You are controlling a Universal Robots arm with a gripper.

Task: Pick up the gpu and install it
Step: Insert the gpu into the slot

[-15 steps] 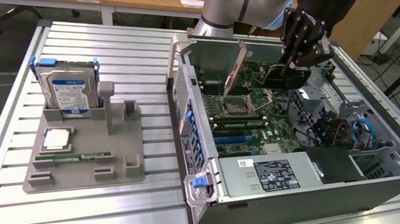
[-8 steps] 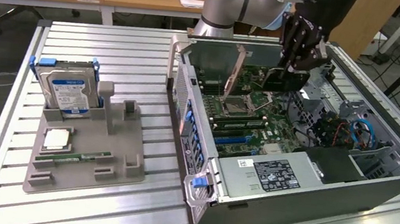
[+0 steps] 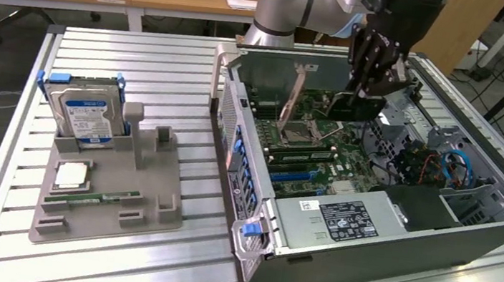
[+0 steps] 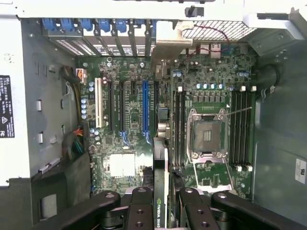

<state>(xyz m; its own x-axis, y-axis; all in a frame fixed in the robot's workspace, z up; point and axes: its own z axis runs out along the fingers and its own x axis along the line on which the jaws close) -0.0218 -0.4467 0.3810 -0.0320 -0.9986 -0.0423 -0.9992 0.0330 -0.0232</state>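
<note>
The gpu (image 3: 356,109) hangs edge-down inside the open computer case (image 3: 257,185), above the green motherboard (image 3: 313,156). My gripper (image 3: 375,90) is shut on its upper edge. In the wrist view the gpu (image 4: 160,167) runs edge-on between my two black fingers (image 4: 139,211), and my gripper (image 4: 162,194) is clamped around it, with a printed label on the card's edge. It hovers over the board between the blue expansion slot (image 4: 145,108) and the memory slots beside the CPU socket (image 4: 207,134). The card's lower edge is apart from the slots.
A grey holder tray (image 3: 154,194) on the slatted table (image 3: 174,66) at the exterior view's left carries a blue-labelled hard drive (image 3: 90,112), a CPU chip (image 3: 69,175) and a slim RAM stick (image 3: 95,199). The case's power supply (image 3: 343,221) and drive cage with cables (image 3: 450,169) flank the board.
</note>
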